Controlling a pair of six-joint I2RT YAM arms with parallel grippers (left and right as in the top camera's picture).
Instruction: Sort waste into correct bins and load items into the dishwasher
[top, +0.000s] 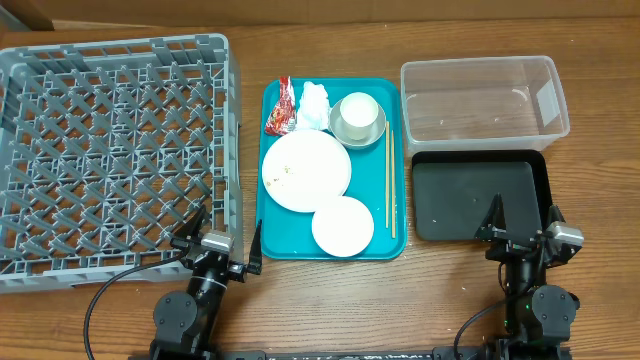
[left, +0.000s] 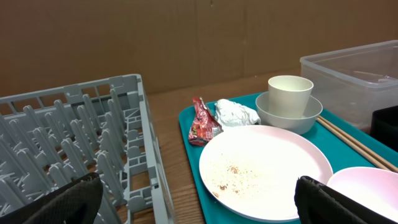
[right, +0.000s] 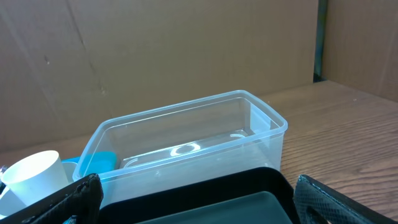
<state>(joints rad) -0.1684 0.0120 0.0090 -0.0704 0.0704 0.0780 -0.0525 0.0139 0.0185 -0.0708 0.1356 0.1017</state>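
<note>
both pincers are spread wide and hold nothing: the left pincer (top: 230, 218) sits at the lower left of the overhead frame by the near right corner of the rack (top: 110, 150), and the right pincer (top: 524, 210) sits at the lower right over the near edge of the black tray (top: 470, 190).

one grey lattice rack fills the left of the frame. one teal tray (top: 270, 240) lies in the middle. on it are one large white plate (top: 306, 170), one small white plate (top: 342, 226) below it, and one bowl (top: 344, 131) with one cup (top: 358, 108) standing inside at the top. a crinkled red wrapper (top: 281, 108) and a crumpled white tissue (top: 315, 105) lie side by side at the upper left of the tray, and a pair of chopsticks (top: 389, 180) runs along its right edge. one clear tub (top: 470, 105) sits at the upper right, just above the black tray.

the left wrist view shows pale food grains (left: 230, 171) scattered on the large plate, faint from overhead. the right wrist view looks into the tub and shows nothing in it, with the cup at the lower left of the frame.
</note>
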